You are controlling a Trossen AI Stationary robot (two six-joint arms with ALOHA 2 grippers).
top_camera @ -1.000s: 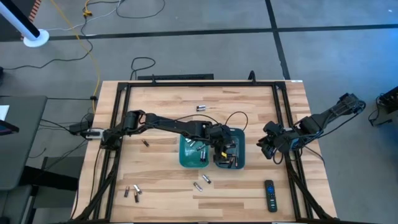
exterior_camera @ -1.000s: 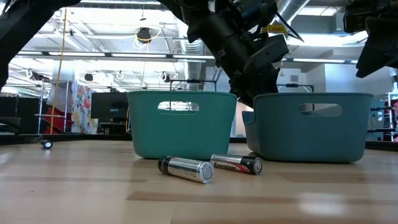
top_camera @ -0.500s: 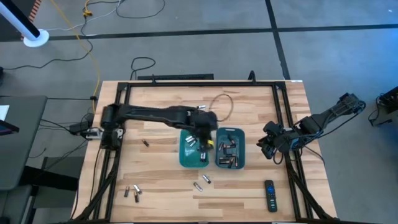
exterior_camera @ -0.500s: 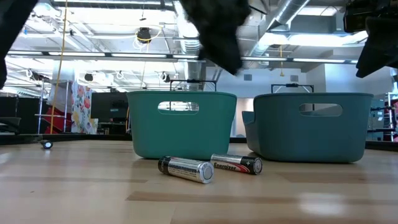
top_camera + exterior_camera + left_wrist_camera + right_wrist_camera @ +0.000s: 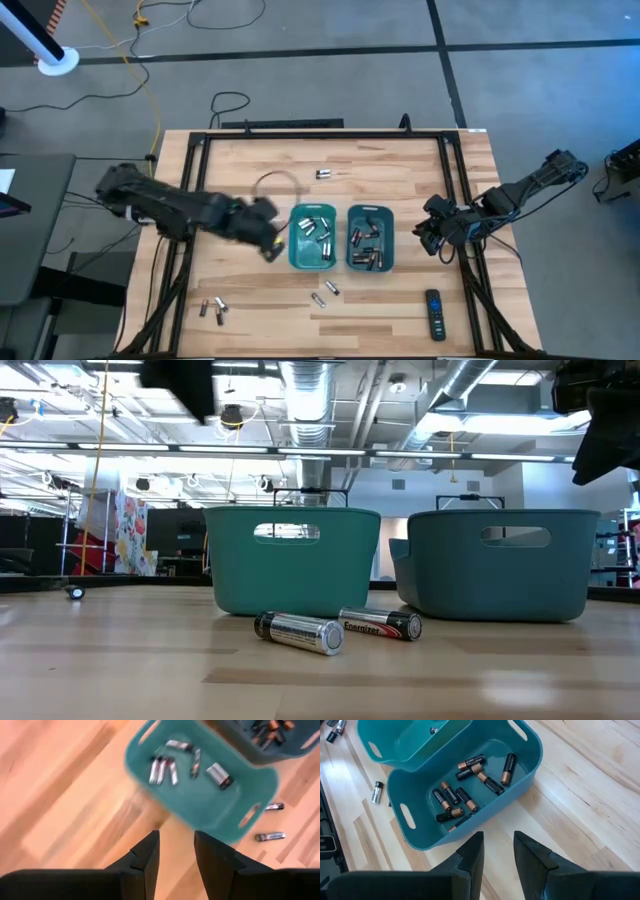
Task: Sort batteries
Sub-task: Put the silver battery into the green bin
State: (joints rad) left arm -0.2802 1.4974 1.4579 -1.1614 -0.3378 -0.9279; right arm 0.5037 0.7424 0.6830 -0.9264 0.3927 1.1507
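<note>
Two teal bins stand side by side mid-table. The left bin (image 5: 313, 238) holds silvery batteries (image 5: 165, 769). The right bin (image 5: 368, 238) holds dark, copper-ended batteries (image 5: 465, 795). Loose batteries lie on the table: two toward the far edge (image 5: 323, 173), two in front of the bins (image 5: 298, 631) (image 5: 380, 623), and several near the left near corner (image 5: 212, 308). My left gripper (image 5: 268, 245) hovers just left of the left bin, open and empty (image 5: 175, 855). My right gripper (image 5: 430, 235) waits open near the right edge, facing the right bin (image 5: 497, 852).
A black remote control (image 5: 434, 314) lies near the right near corner. A black metal frame (image 5: 320, 135) runs along the table's edges. Bare wood lies between the left gripper and the table's left edge, and on the far side of the bins.
My left gripper has pulled out from above the right bin, swung across the left bin toward the table's left, and now hovers over bare wood beside the left bin. The bins and loose batteries have stayed put.
</note>
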